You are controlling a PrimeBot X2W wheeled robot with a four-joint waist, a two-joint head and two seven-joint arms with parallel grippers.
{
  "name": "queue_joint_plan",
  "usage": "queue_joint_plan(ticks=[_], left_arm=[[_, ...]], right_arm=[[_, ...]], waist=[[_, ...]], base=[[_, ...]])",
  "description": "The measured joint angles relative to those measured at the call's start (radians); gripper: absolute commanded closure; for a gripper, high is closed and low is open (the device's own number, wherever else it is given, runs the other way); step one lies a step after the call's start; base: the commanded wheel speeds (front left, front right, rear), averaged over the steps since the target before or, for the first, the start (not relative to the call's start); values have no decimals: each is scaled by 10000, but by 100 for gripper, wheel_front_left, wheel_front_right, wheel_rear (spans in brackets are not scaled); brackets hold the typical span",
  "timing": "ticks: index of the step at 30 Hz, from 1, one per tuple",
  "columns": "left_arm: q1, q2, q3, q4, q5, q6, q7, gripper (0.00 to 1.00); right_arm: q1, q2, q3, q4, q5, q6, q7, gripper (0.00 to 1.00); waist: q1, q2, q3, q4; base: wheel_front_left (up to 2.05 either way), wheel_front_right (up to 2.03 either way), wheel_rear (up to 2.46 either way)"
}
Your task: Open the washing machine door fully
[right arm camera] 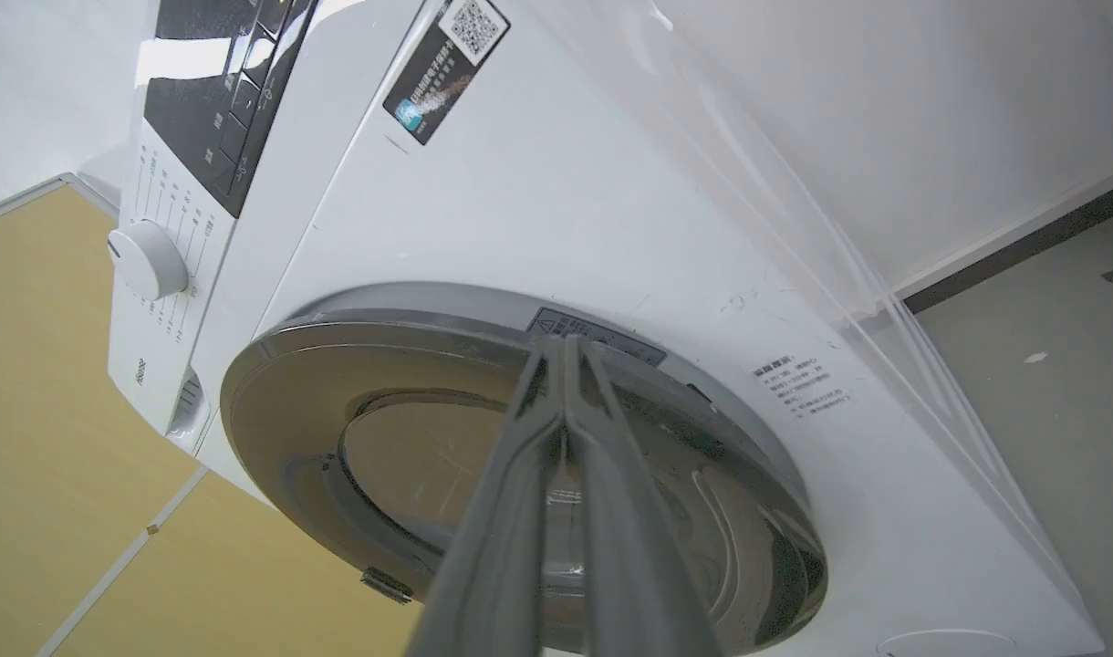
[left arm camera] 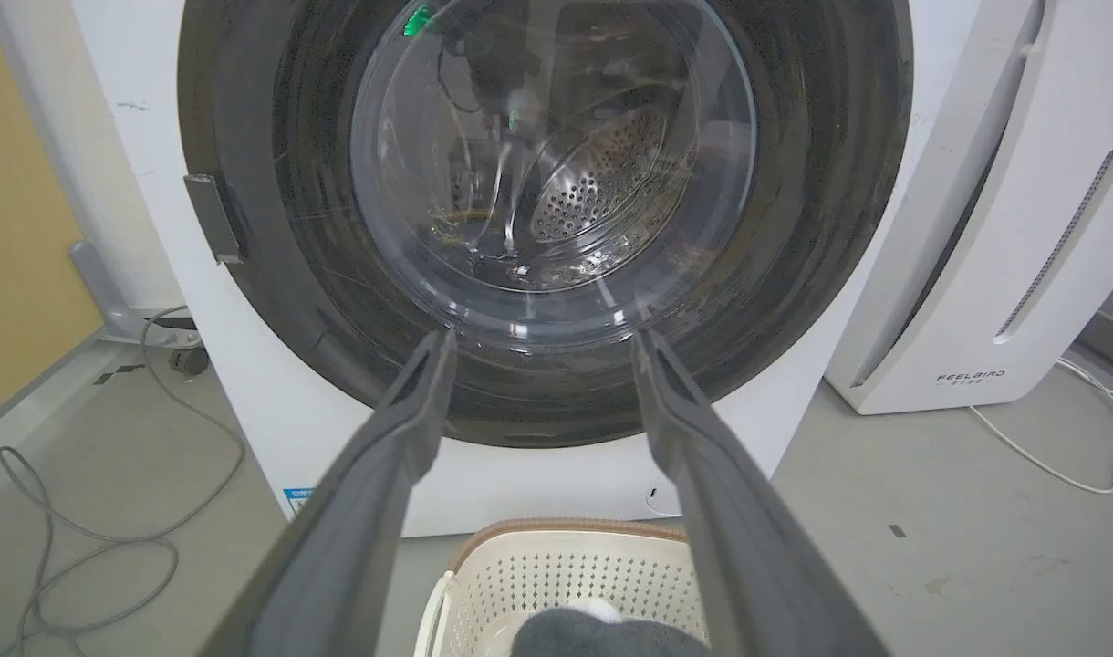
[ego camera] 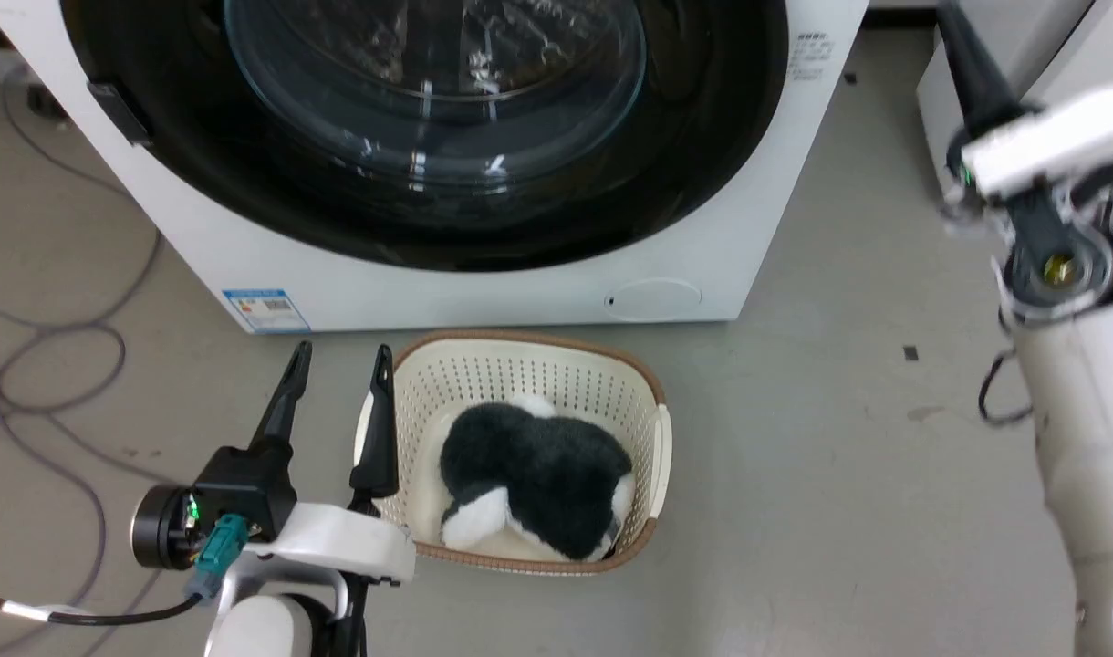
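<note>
Got the door slightly ajar on the washing machine front. Looks heavy, stiff and slick with that glass, so best to hook its edge opposite the grey tab. Got the left end effector spread by the basket, right end effector pressed together, aimed at that edge.

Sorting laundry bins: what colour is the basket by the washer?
The basket is cream with a brown rim; head view.

Glossy washing machine door with clear glass; perforated plastic basket; fuzzy plush toy.
</note>
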Motion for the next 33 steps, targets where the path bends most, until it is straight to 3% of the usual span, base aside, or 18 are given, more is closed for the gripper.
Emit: queue_joint_plan(ticks=[17, 33], left_arm=[[-621, 2, -132, -247, -244, -71, -324, 0], [-1124, 2, -305, -324, -426, -71, -679, 0]], right_arm=[[-4289, -56, 2123, 3106, 750, 0, 1540, 100], [-6824, 10, 3754, 5079, 1643, -2, 3279, 100]], waist=[[1, 0, 1258, 133], [1, 0, 2136, 163]], base=[[0, 0, 0], [0, 0, 0]])
